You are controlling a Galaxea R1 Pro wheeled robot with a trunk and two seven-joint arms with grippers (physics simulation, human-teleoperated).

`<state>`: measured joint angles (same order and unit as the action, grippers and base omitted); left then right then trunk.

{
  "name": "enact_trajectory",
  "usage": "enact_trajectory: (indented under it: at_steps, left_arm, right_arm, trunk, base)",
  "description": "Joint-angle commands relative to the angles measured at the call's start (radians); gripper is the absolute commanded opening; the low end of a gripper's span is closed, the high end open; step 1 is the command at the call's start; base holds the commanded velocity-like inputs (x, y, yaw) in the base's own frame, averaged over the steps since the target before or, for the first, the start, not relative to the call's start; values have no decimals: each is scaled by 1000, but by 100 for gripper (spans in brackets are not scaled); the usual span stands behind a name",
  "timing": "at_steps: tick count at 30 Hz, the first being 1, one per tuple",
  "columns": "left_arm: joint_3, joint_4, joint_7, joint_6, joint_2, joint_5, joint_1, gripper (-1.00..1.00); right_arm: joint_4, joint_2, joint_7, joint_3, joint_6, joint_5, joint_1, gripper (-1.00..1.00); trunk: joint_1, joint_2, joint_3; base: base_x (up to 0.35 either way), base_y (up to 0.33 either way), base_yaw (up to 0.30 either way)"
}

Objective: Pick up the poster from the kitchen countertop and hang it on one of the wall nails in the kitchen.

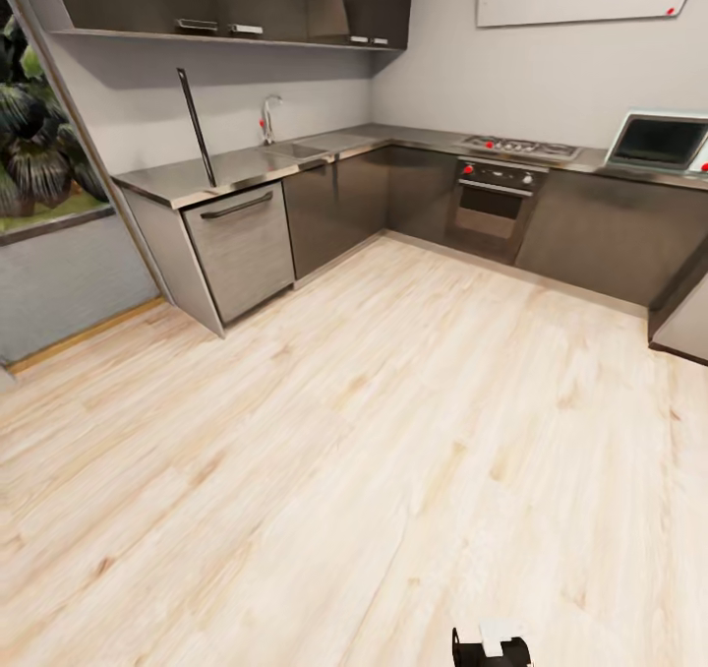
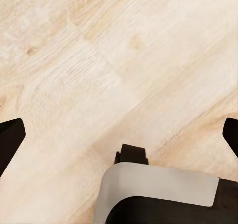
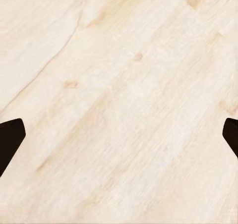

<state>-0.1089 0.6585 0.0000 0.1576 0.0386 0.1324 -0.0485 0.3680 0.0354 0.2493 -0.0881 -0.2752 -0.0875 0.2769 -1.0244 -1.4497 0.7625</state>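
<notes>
Setting: a kitchen with a pale wood floor was seen from the head view, well apart from the cabinets
Kitchen countertop: an L-shaped grey steel top was recorded above dark cabinet fronts, with a sink and tap inset
Poster: a thin dark-edged panel was seen edge-on, standing tilted on the countertop at its left end, beside the sink; its artwork could not be made out
Hob: set in the far run of the countertop, above an oven
Left gripper: fingers were held wide apart over the floor, nothing between them
Right gripper: fingers were likewise spread over bare planks, nothing held
Wall nails: none could be discerned
</notes>
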Motion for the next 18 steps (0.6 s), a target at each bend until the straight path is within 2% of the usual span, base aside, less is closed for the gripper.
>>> enact_trajectory:
  at_steps: [1,9,18]
  left_arm:
    - [2,1,0,1,0,10,-1,100]
    - [0,1,-1,2,0,12,-1,100]
    - [0,1,-1,2,1,12,-1,100]
  right_arm:
    - [-1,0,9,-4,1,-9,1,100]
    - [0,0,9,-6,-3,-12,0,100]
    - [0,-2,1,-10,-6,-17,-1,100]
  trunk:
    - [-1,0,2]
    - [-1,0,11]
    - [-1,0,13]
  base:
    - [331,75,170]
    - [300,189,147]
    - [274,249,24]
